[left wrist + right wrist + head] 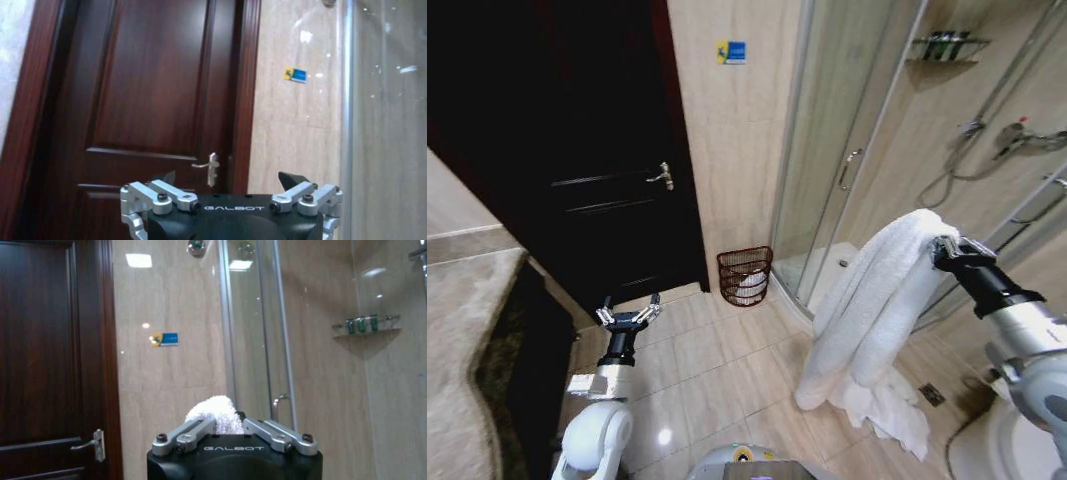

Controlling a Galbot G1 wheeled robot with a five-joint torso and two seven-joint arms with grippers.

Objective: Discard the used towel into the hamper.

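Observation:
A large white towel [867, 320] hangs from my right gripper [944, 247], which is shut on its top fold, raised at the right; the cloth trails down near the tiled floor. In the right wrist view a tuft of the towel [215, 412] pokes up between the closed fingers. The hamper [745, 276], a dark reddish-brown wire basket with something white inside, stands on the floor against the wall between the door and the shower. My left gripper [628, 314] is held low on the left, open and holding nothing, its fingers [165, 191] spread wide toward the door.
A dark wooden door [597, 150] with a lever handle [663, 177] fills the left. A glass shower enclosure [847, 150] stands right of the hamper. A stone counter edge [472, 330] lies at the near left. Tiled floor [717, 370] is open in the middle.

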